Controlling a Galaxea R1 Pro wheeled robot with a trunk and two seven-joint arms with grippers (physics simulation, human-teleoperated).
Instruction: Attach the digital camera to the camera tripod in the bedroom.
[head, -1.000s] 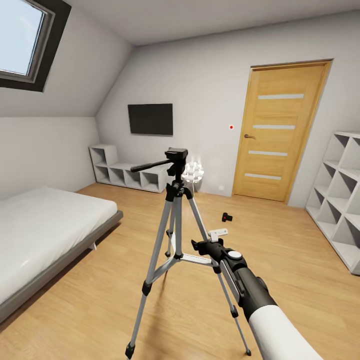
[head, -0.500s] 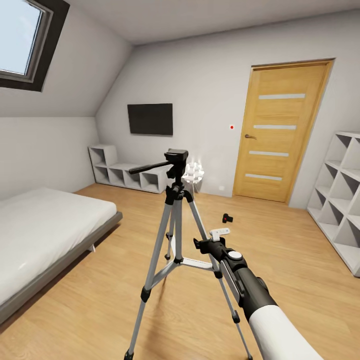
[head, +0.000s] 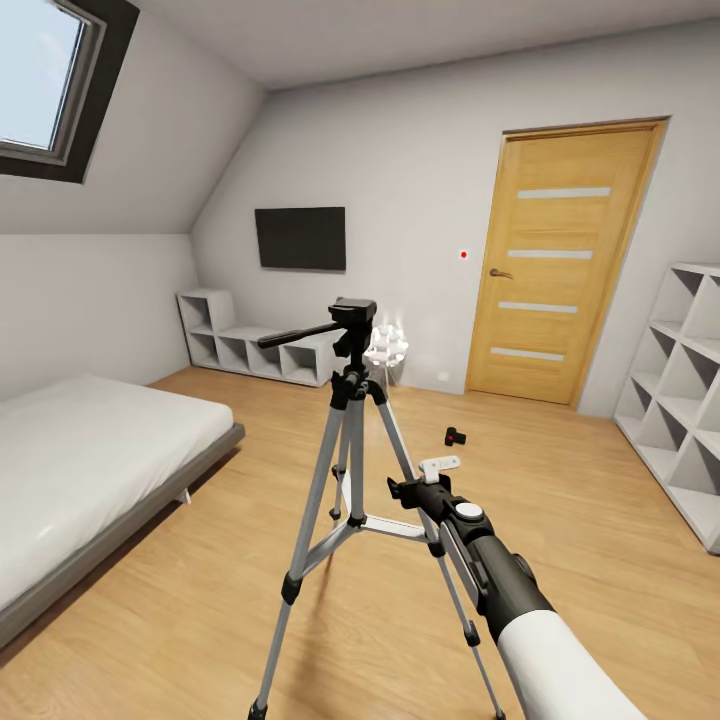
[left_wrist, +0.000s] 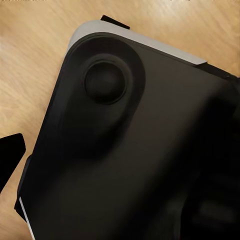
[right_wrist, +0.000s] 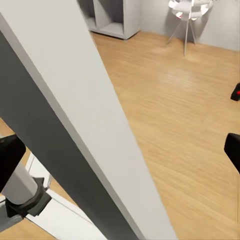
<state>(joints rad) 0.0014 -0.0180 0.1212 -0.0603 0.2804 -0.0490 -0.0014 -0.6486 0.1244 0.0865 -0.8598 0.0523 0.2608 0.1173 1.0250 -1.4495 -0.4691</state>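
Observation:
The camera tripod (head: 347, 420) stands in the middle of the bedroom's wood floor, black head and pan handle on top. My right gripper (head: 405, 489) is open at its front right leg; in the right wrist view that silver leg (right_wrist: 95, 125) runs between the two black fingertips (right_wrist: 233, 150). The digital camera (head: 455, 436), small and black with a red spot, lies on the floor beyond the tripod, and its edge (right_wrist: 236, 93) appears in the right wrist view. The left wrist view is mostly a dark part of my own body (left_wrist: 130, 145) over the floor, with one black tip at the frame's edge.
A low grey bed (head: 90, 470) lies at the left. White cube shelves (head: 680, 390) line the right wall and a low shelf unit (head: 250, 345) the far wall. A wooden door (head: 560, 270) is shut, with a white lamp (head: 386, 345) beside it.
The tripod shifted slightly toward me and my right gripper nudged along its leg a second ago; nothing has moved in the last half second.

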